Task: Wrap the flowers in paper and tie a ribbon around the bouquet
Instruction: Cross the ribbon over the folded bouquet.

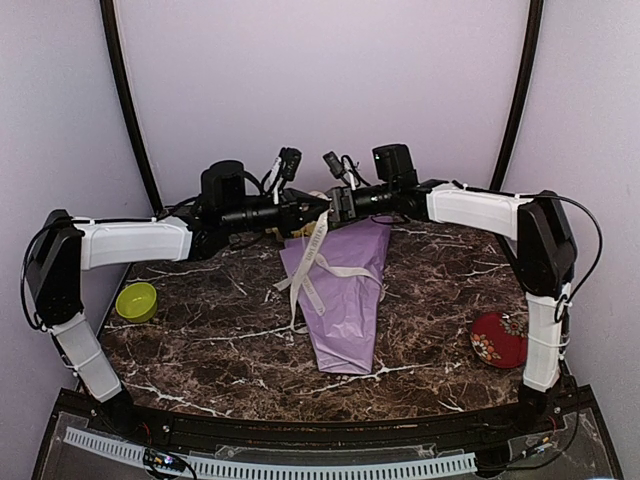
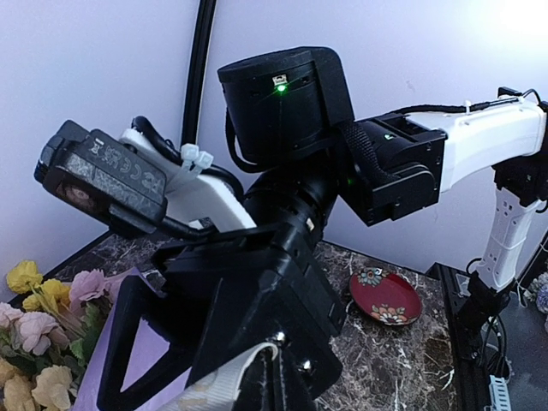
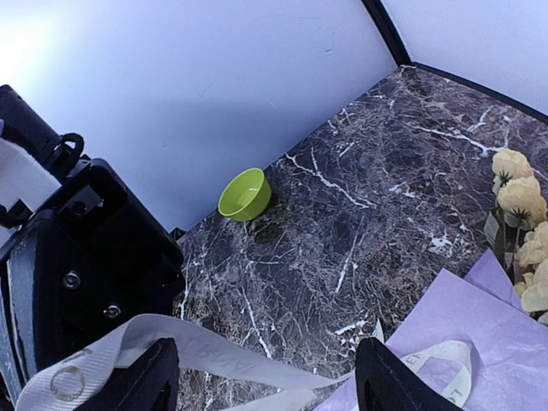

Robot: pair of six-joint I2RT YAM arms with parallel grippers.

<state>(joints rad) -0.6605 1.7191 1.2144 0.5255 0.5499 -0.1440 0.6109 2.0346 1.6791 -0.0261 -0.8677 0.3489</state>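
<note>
The lilac paper lies as a cone on the marble table, narrow end toward me. The flowers poke out of its far end, mostly hidden behind the grippers in the top view. The cream ribbon hangs from my left gripper, which is shut on it, and drapes over the paper. My right gripper faces the left one tip to tip and stands open. The ribbon runs loose across the gap between its fingers. Paper and pale blooms show at the right of that view.
A lime-green bowl sits at the table's left side. A red flowered plate lies at the right, near the right arm's base. Curved walls close the back of the table.
</note>
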